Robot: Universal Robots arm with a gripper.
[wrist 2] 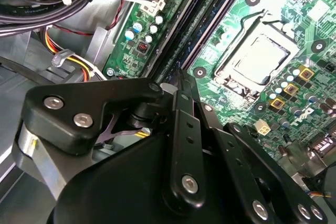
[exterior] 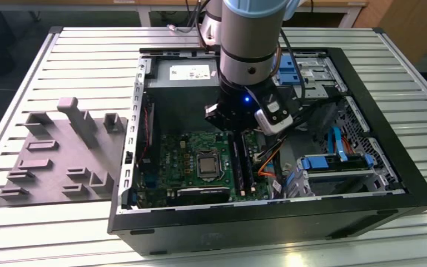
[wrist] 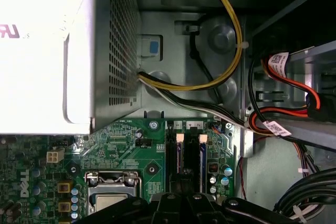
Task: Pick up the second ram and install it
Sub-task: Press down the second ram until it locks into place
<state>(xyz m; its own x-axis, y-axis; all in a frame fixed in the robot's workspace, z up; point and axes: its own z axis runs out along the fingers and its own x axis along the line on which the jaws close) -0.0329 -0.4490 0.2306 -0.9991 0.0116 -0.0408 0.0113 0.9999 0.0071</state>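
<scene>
My gripper (exterior: 234,132) reaches down inside the open computer case (exterior: 391,194), over the memory slots (exterior: 248,167) beside the processor socket (exterior: 208,165). In the second wrist view its fingers (wrist 2: 178,93) are folded together, so the gripper (wrist 2: 178,73) is shut, its tip at one end of the long black slots (wrist 2: 210,9). A thin dark strip that looks like the second ram (exterior: 237,164) stands along the slot under the tip. I cannot tell whether the fingers pinch it. In the first wrist view two slots (wrist: 195,156) with white end latches lie just beyond the gripper (wrist: 181,182).
A grey fixture block (exterior: 58,156) with upright posts stands on the slatted table at the exterior view's left. The power supply (wrist: 37,51) and bundled cables (wrist: 231,35) crowd one end of the slots. Drive bays with blue clips (exterior: 332,162) sit at the exterior view's right.
</scene>
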